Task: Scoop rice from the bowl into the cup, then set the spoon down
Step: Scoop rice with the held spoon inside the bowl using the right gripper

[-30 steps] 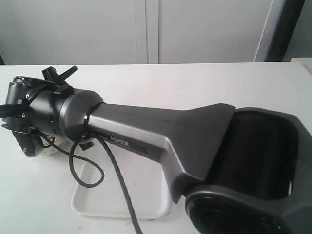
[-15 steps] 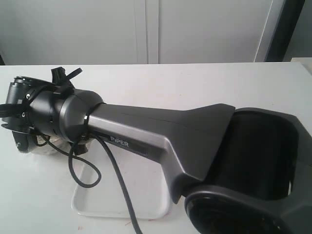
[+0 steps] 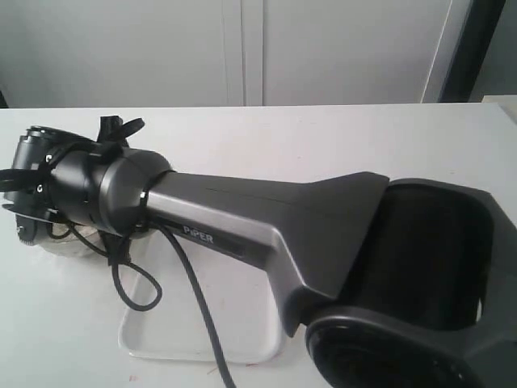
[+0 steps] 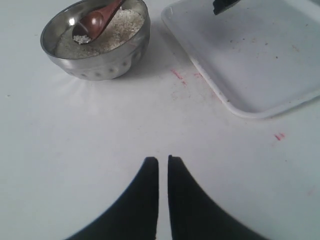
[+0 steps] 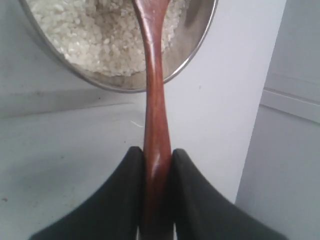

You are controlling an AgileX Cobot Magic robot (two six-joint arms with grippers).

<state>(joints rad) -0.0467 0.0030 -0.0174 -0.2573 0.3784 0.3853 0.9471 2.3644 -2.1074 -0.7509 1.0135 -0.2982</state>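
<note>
Our right gripper (image 5: pixel 157 152) has both fingers pinched tight on the handle of the spoon (image 5: pixel 152 95), near the handle's far end. The spoon pokes straight out from the fingertips and its oval end sits in the bowl (image 5: pixel 197 52), on top of the rice (image 5: pixel 85 35). From the left wrist view we can see a few grains lying in the scoop.

The bowl stands on the white table (image 4: pixel 75 140), near the corner of a white tray (image 4: pixel 260 75) but not touching it. Our left gripper (image 4: pixel 163 162) hovers over bare table, well apart from the bowl. Its fingers are almost together with just a sliver between them, and it grips nothing.

Versus a second ago, in the exterior view the wrist of the right arm (image 3: pixel 242 214) has turned. The black clip (image 3: pixel 119 127) on top has slid rightward, and more of the shiny bowl shows beneath the wrist.
</note>
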